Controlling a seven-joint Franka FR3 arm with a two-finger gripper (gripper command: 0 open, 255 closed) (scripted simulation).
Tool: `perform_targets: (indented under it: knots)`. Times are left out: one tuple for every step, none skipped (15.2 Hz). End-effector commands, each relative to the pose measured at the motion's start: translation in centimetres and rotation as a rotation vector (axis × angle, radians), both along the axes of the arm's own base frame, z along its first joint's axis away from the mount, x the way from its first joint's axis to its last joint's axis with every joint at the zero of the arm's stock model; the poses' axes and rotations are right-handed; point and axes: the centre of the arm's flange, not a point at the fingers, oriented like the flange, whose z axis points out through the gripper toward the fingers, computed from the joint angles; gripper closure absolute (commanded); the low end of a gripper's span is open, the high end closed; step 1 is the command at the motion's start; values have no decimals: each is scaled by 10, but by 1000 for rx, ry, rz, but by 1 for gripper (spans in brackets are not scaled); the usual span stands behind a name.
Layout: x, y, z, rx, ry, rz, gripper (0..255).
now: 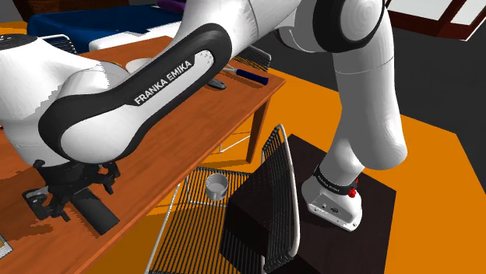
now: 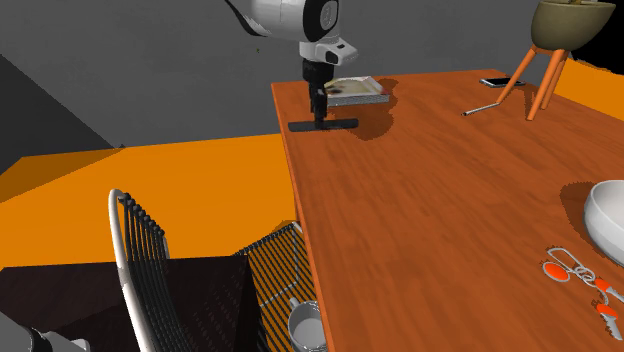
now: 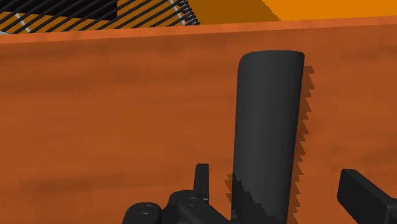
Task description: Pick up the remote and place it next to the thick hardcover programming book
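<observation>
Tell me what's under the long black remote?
The flat black remote lies on the reddish-brown wooden table; a jagged shadow shows beside it. The wood right beneath it is covered, so nothing else can be seen there.

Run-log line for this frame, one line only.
claw: open, straddling remote, not touching | remote: flat on table, beside book | held: nothing

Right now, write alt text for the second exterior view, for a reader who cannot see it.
The white arm's black gripper hangs low over a black remote lying near the edge of a wooden table, with a book lying just beyond it. Farther along are a phone and a white bowl; a wire chair stands beside the table.
</observation>
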Motion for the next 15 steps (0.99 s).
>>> perform_targets:
  knots:
    - [0, 0, 0, 0, 0, 0, 0]
    - [0, 0, 0, 0, 0, 0, 0]
    - [0, 0, 0, 0, 0, 0, 0]
    - [0, -1, 13, 0, 0, 0, 0]
    - [0, -2, 26, 0, 0, 0, 0]
    - [1, -3, 39, 0, 0, 0, 0]
    - [1, -4, 50, 0, 0, 0, 0]
    - [1, -4, 50, 0, 0, 0, 0]
    - [1, -4, 50, 0, 0, 0, 0]
    - [1, -4, 50, 0, 0, 0, 0]
    - [1, -4, 50, 0, 0, 0, 0]
    - [1, -4, 50, 0, 0, 0, 0]
    - [1, -4, 50, 0, 0, 0, 0]
    - [1, -4, 50, 0, 0, 0, 0]
    - [1, -4, 50, 0, 0, 0, 0]
